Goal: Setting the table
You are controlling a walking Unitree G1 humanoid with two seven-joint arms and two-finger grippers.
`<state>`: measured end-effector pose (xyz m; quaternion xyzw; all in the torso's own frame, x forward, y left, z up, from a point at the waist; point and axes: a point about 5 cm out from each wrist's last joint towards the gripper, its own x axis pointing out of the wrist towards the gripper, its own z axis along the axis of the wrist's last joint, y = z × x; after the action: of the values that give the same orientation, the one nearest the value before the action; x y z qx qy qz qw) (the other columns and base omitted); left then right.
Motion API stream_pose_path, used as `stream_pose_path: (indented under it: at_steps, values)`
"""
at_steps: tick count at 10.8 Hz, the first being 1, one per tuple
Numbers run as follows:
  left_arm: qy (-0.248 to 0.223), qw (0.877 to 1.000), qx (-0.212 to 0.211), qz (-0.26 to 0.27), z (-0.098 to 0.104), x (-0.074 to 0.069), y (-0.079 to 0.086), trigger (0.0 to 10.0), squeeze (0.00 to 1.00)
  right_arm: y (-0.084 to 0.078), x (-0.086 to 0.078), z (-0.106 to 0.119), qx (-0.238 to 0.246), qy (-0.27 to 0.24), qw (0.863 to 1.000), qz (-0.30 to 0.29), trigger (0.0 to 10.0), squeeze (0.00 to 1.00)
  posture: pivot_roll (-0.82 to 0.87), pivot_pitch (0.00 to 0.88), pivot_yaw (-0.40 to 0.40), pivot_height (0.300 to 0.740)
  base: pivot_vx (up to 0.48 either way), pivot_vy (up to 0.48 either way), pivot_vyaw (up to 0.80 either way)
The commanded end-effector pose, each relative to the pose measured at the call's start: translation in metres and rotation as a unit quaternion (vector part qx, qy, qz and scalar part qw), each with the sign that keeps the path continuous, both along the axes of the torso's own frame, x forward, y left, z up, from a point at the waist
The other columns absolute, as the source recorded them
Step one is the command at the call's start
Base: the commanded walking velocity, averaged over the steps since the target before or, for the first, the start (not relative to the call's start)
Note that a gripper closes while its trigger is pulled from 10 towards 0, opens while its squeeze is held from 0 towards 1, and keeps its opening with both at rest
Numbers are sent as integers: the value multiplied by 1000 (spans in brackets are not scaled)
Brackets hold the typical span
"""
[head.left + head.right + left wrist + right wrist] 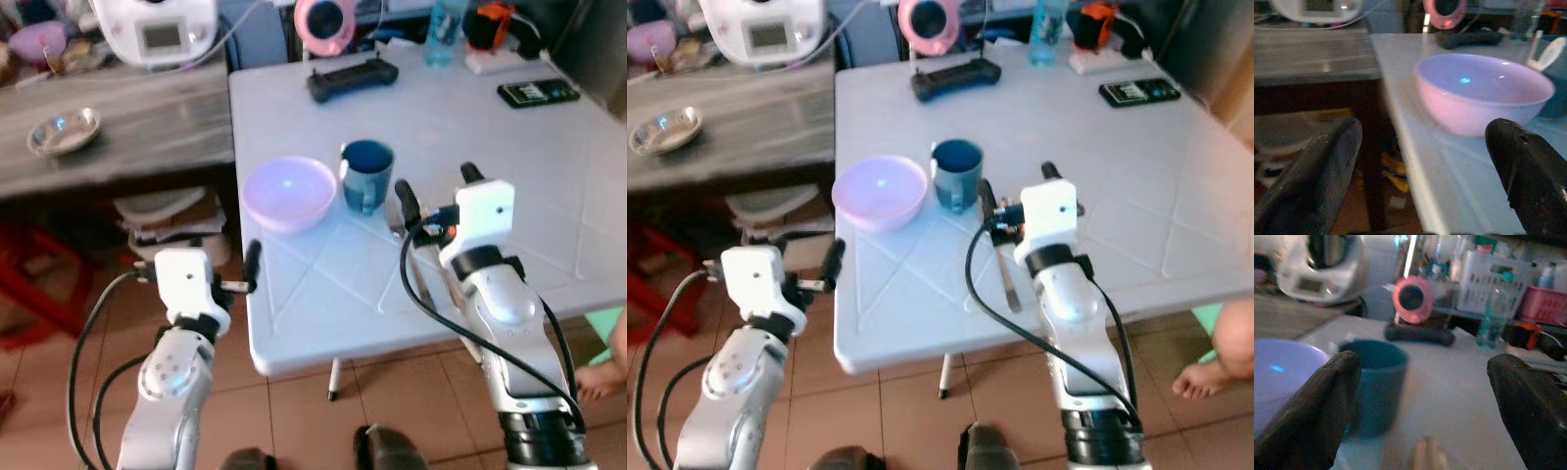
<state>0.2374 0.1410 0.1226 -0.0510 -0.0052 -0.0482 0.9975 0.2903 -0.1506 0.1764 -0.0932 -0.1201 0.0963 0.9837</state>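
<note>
On the white tabletop [509, 186], pink bowl [289, 193] sits just left of blue mug [366, 174]; spoon [1005, 274] lies beneath the wide-open, empty right hand [436, 194]. Descend slowly, centred on its handle. Left hand [252, 264] open, empty, off the edge.

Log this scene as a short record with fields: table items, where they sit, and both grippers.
table: white table
bowl: pink bowl, near the table's left edge
mug: blue mug, just right of the bowl
cutlery: spoon lying on the table, right of the mug, under the right gripper
left gripper: open, off the table's left edge, aimed at the bowl
right gripper: open, above the spoon, holding nothing
far edge: phone, black controller
</note>
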Motion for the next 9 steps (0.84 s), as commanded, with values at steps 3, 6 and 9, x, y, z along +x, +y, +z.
stream_pose_path:
  at_steps: [3, 6, 9]
  values:
    - [11, 999, 5, 34, -3, -2, 12, 10000, 0, 19, 9, 20, -26, -43, 997, 51, 10000, 0, 19, 113, 64, 740, 0, 0, 267]
    - [20, 999, 8, 42, -5, -7, 14, 10000, 0, 25, 18, 25, -28, -47, 997, 60, 10000, 0, 31, 124, 63, 740, 0, 0, 800]
    - [37, 999, 4, 27, -9, -10, 11, 10000, 0, 25, 26, 23, -90, -41, 993, 63, 10000, 0, 37, 143, 64, 740, 0, 0, 133]
